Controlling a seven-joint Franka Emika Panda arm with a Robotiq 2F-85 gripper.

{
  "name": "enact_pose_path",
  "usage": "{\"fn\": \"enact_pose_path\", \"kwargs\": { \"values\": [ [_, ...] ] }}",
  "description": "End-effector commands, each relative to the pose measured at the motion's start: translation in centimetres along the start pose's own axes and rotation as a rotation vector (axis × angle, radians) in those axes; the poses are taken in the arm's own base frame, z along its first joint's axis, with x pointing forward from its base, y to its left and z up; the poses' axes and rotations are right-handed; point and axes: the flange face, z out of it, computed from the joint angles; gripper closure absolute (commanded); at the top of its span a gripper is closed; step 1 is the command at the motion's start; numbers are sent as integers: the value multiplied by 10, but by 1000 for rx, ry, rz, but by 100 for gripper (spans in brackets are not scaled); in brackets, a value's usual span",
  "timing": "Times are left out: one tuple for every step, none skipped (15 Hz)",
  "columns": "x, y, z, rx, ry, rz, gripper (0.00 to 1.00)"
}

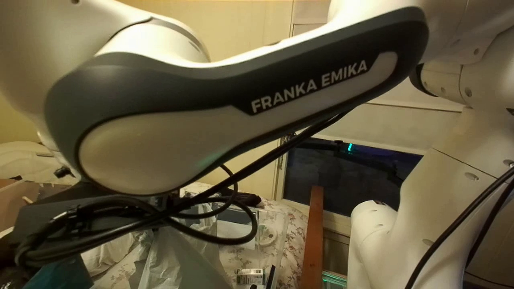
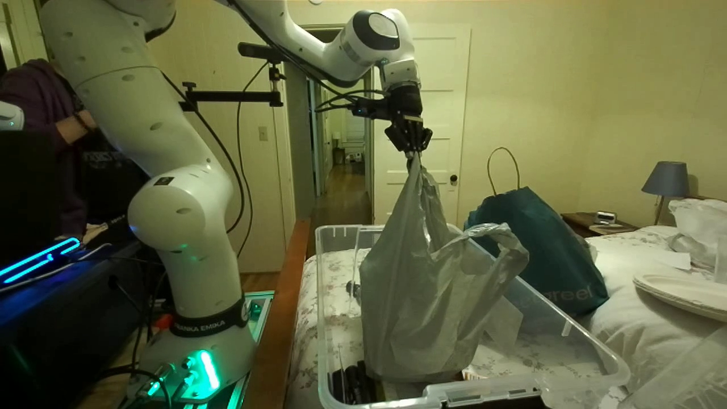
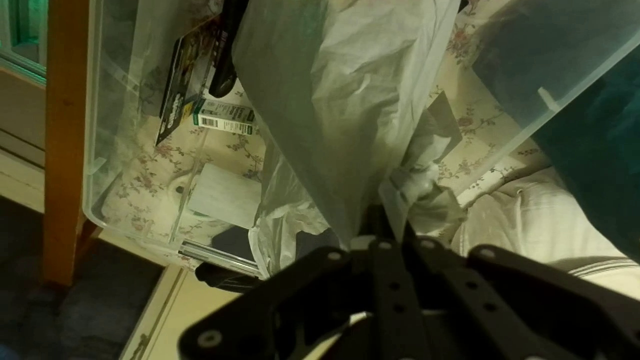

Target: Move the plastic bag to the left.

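The grey-white plastic bag (image 2: 420, 301) stretches up to a point under my gripper (image 2: 413, 153) in an exterior view. My gripper is shut on one of the bag's handles, and the other handle flops loose to the side. The bag's lower part is within the outline of the clear plastic bin (image 2: 590, 346); I cannot tell whether its base rests on the bottom. In the wrist view the bag (image 3: 350, 100) narrows into the fingertips (image 3: 387, 227). The bag (image 1: 172, 257) also shows in an exterior view below the arm's cables, where the fingers are hidden.
A teal bag (image 2: 534, 244) stands beside the bin on the bed. A small box (image 3: 225, 117) and a dark-handled packaged item (image 3: 172, 95) lie in the bin. A wooden rail (image 2: 284, 318) runs between the bin and the robot base. White plates (image 2: 681, 292) lie farther along the bed.
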Motion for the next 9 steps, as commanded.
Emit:
{"fn": "enact_pose_path", "kwargs": {
  "values": [
    [3, 14, 2, -51, 44, 16, 100],
    [1, 18, 12, -82, 40, 4, 100],
    [-2, 22, 23, -114, 10, -13, 100],
    [-7, 25, 35, -128, -32, -44, 100],
    [-11, 26, 45, -138, -68, -63, 100],
    [-15, 26, 58, -152, -90, -76, 100],
    [-16, 26, 68, -162, -119, -82, 100],
    [-17, 28, 74, -170, -140, -93, 74],
    [-14, 30, 79, -175, -147, -83, 73]
  ]
}}
